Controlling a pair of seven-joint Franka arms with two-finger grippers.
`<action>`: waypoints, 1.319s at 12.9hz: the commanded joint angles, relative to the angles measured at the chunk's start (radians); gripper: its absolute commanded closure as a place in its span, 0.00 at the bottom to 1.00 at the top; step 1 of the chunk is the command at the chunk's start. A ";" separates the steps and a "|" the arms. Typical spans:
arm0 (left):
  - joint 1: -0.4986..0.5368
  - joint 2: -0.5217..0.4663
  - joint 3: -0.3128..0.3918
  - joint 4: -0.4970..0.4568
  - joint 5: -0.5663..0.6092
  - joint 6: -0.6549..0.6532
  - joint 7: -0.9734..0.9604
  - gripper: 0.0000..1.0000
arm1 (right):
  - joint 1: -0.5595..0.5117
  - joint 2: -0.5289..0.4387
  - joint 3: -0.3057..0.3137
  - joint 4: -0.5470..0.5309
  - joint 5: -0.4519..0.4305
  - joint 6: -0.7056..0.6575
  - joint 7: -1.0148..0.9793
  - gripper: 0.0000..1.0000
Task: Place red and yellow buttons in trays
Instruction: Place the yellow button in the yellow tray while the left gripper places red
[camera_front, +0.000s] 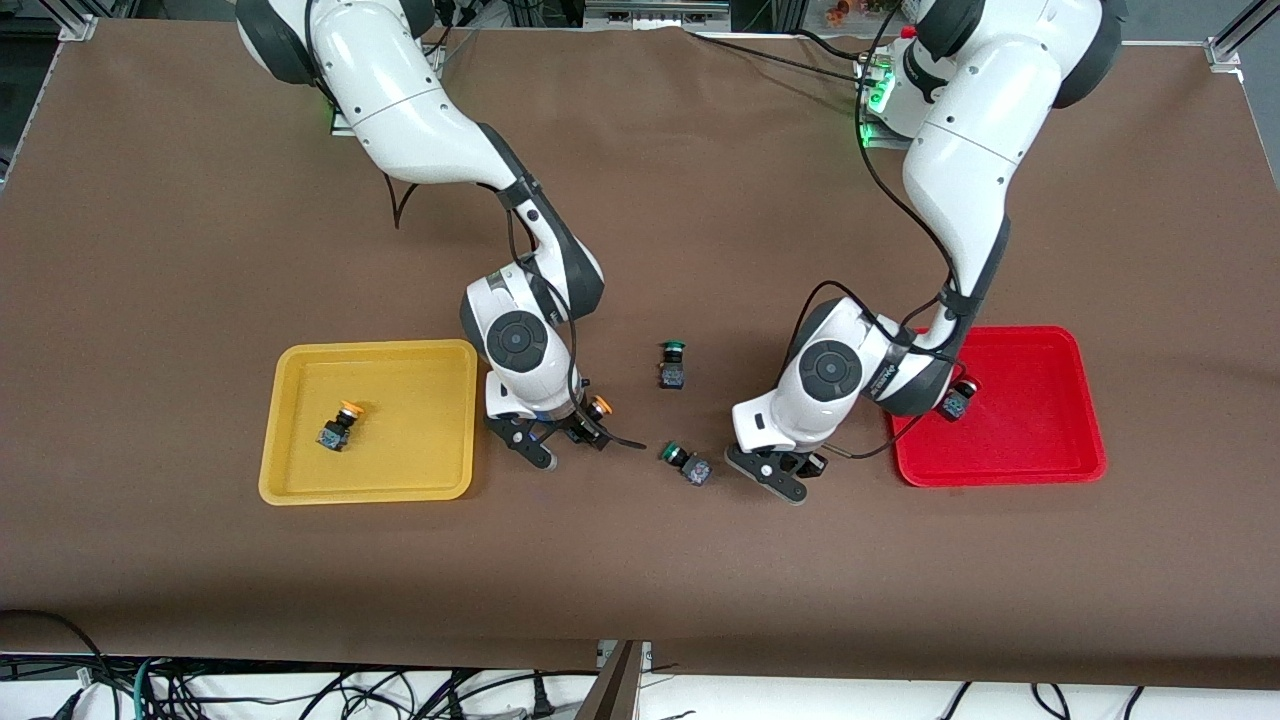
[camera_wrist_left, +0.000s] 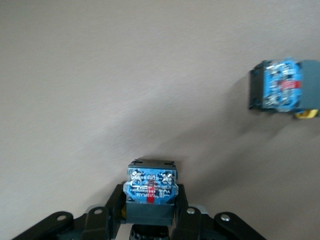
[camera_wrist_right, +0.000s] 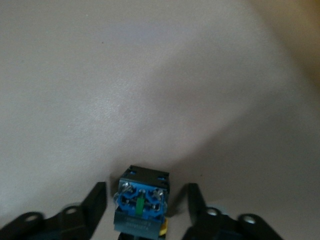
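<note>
One button is in hand: my left gripper is clamped on a button over the table beside the red tray, while my right fingers stand apart around a yellow button beside the yellow tray. Both are small, rigid and light, probably slippery plastic, so I judge the flat sides of the dark body the best hold.

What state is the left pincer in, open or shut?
Shut: the left pincer has its fingers pressed on both sides of a button, left wrist view.
</note>
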 joint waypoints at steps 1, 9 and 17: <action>0.068 -0.123 -0.036 -0.022 0.009 -0.235 0.070 1.00 | -0.005 -0.002 -0.005 0.029 -0.013 -0.026 -0.005 1.00; 0.365 -0.214 -0.036 -0.057 0.026 -0.551 0.658 0.91 | -0.296 -0.111 -0.011 0.106 -0.013 -0.557 -0.731 1.00; 0.540 -0.240 -0.045 -0.229 0.011 -0.262 0.918 0.00 | -0.338 -0.151 -0.040 -0.076 -0.014 -0.417 -0.847 0.00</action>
